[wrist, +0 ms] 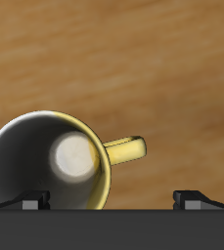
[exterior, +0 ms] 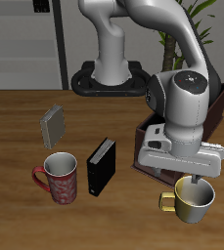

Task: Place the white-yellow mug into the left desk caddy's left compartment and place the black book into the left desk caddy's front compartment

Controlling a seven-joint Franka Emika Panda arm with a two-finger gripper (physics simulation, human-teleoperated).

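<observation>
While wrist shows white-yellow mug interior, exterior shows black book.

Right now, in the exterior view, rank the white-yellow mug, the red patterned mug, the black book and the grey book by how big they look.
1. red patterned mug, though the white-yellow mug looks about alike and the gripper partly covers it
2. black book, close behind
3. grey book, smallest, but farther from the camera

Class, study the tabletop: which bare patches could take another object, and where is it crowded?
Bare wood lies along the back behind the grey book, and in front between the red mug and white-yellow mug. Crowded: around the black book and where the gripper hangs beside the caddy.
</observation>
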